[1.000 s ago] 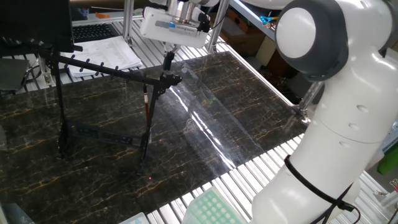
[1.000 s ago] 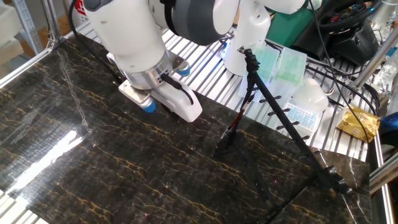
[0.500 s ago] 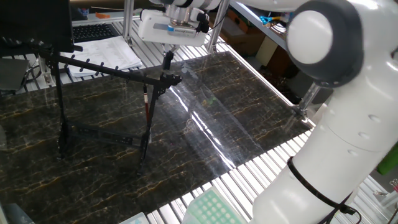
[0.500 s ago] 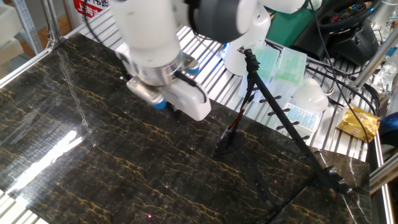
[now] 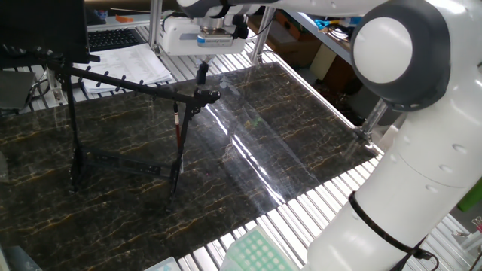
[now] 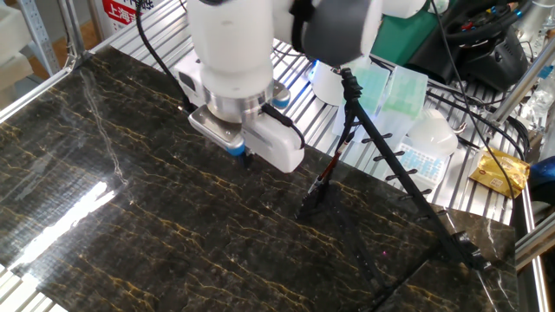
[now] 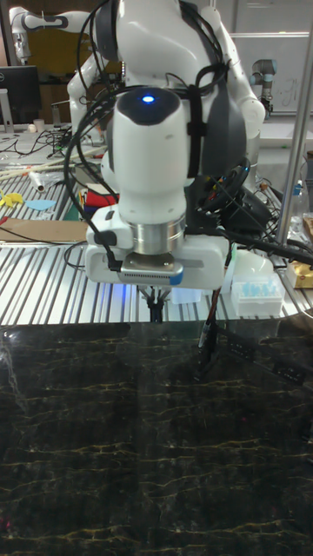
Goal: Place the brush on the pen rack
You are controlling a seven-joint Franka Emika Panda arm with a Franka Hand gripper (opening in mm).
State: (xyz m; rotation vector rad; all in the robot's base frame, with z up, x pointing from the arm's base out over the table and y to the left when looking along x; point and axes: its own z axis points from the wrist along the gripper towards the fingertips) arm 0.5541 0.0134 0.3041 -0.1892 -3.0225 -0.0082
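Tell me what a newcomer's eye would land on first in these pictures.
The big white robot arm fills the right side of one fixed view, and its gripper hangs beside the end of the black pen rack. The rack stands on the dark marble-patterned table, and the brush with a red section hangs from the rack's top bar.

Dark marble-like table, cluttered lab behind.

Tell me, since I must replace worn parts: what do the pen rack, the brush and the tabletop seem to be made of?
Pen rack: thin black rods, probably matte painted metal. Brush: slim dark shaft with a red-orange section, possibly lacquered wood or plastic; too small to tell. Tabletop: dark, gold-veined marble look, glossy; it shows bright glare, so perhaps polished stone or laminate.
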